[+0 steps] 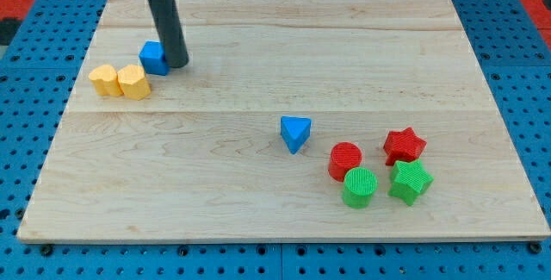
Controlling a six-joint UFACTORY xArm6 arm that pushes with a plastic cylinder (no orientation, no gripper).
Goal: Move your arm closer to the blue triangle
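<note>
The rod has no hand to open or clench, its tip (176, 63) sits touching a blue block (153, 57) near the worktop's (258, 211) top left, well apart from the blue triangle (295, 133) mid-board, so overshooting could probably shove it into the red cylinder (345, 160).

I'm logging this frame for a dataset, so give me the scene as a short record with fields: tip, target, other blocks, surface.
tip: my tip is at the view's upper left, right beside the blue cube
target: blue triangle near the board's middle, down and to the view's right of the tip, well apart from it
yellow blocks: two, side by side, below the blue cube
lower right cluster: red cylinder, red star, green cylinder, green star
surface: wooden board
</note>
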